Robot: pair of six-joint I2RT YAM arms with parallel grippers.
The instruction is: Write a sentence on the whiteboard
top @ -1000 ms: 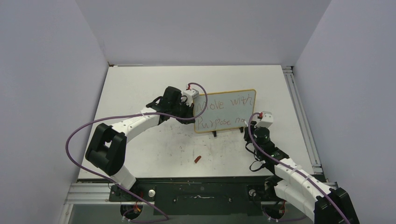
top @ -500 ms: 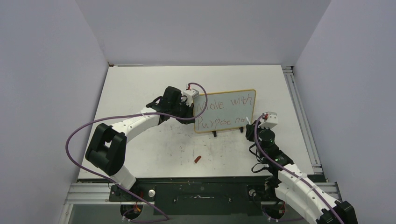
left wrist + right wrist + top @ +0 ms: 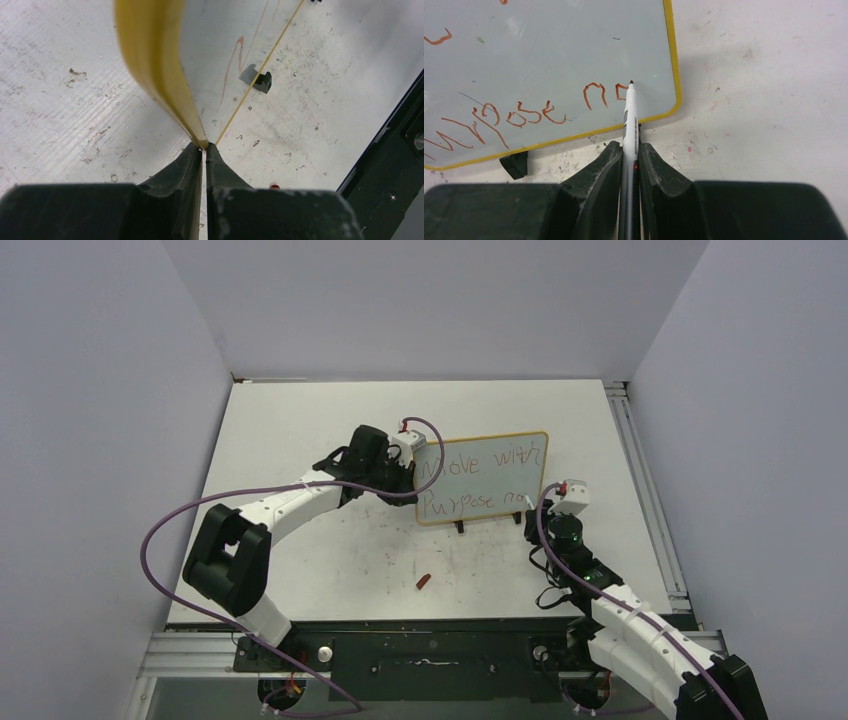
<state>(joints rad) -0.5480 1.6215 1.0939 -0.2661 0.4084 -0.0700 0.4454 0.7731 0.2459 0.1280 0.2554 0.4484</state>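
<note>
The board [image 3: 483, 478] stands on its two black feet [image 3: 514, 164] on the table [image 3: 300, 420], right of centre, between the two arms, its face turned towards their bases. The left gripper [image 3: 205, 150] is closed tight on the yellow frame [image 3: 155, 65] at the board's left edge, the fingers pinching the rim with only a narrow gap between them. The right gripper [image 3: 630, 150], at the board's lower right corner, is clamped on a slim white marker [image 3: 629, 120], which runs up from between the fingers and across the bottom of the frame.

The marker's dark tip sits at the board's face, just beside the last reddish-brown stroke; whether it touches the surface cannot be told. The sentence [image 3: 478, 483] fills two lines in thin handwriting: "Move with" on top, "Purpose" below, then a short last word that starts with an "n", the next letter only partly drawn in the right wrist view.

A small red piece [image 3: 424, 582] lies on the scuffed table in front of the board, well apart from both grippers.
</note>
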